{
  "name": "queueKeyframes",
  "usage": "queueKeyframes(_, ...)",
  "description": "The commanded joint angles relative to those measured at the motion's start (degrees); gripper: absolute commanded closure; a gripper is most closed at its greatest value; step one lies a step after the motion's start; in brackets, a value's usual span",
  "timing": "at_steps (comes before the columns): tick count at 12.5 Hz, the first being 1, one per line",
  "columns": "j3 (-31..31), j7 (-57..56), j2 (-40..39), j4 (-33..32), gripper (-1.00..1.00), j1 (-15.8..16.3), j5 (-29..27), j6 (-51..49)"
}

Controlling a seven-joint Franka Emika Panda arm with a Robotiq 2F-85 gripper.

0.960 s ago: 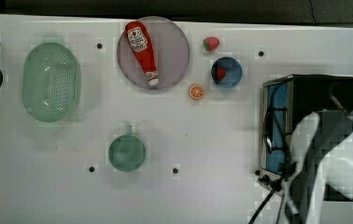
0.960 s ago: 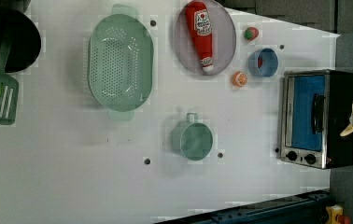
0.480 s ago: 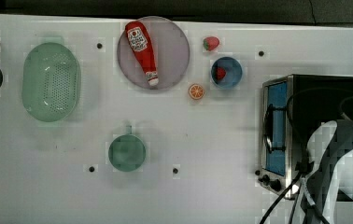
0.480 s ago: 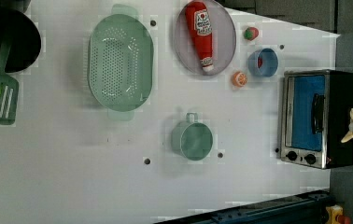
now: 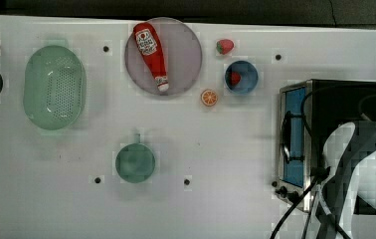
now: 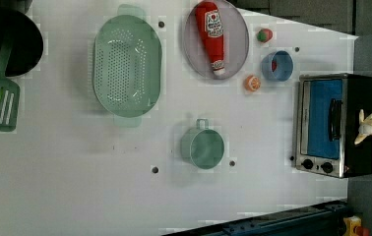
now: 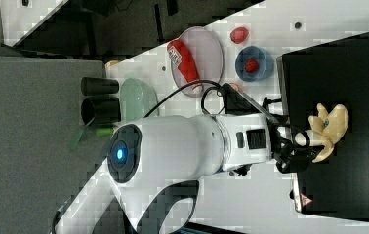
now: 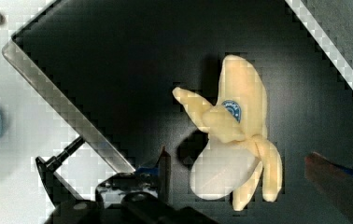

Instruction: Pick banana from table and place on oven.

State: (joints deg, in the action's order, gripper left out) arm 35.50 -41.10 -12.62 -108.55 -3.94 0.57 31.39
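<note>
The banana (image 8: 233, 140), a pale yellow toy with its peel flaps splayed out, lies on the matte black top of the oven (image 6: 366, 98). In the left view the banana (image 6: 366, 127) sits near the edge of the oven top farthest from the glass door, and nothing visible is pressing on it. In the wrist view, the 2 fingers (image 8: 164, 170) stand wide apart on either side of the banana, with dark oven top showing between each finger and the fruit, so the fingers are released and grasp nothing. The right view agrees: the gripper (image 7: 302, 144) hangs just beside the banana (image 7: 328, 129) over the oven top, at the end of the white arm (image 7: 182, 146).

Judging from this, the main work looks done: the banana is off the white surface (image 5: 226, 149) and resting on the oven as asked. What seems left is only for the arm to draw clear without nudging the fruit; the fingers are close enough that a sideways move could knock it.

Farther out on the surface, untouched by any of this, are an orange slice (image 5: 209, 97), a blue bowl (image 5: 241, 77) holding something red, a strawberry (image 5: 224, 46), a ketchup bottle (image 5: 151, 54) on a round plate (image 5: 186, 55), a green colander (image 5: 54, 87) and a small green pot (image 5: 135, 162).
</note>
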Motion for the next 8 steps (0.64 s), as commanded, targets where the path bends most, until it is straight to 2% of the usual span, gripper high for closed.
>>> queueKeyframes(1, 0.2, -4.1, 2.0, 4.0, -1.00, 0.9, -0.1, -0.4)
queueKeyframes(5, -2.2, -4.5, 8.9, 9.4, -1.00, 3.5, -0.1, -10.4)
queueKeyframes(8, -8.6, 7.1, 14.7, 9.6, -1.00, 5.9, 0.2, -18.9)
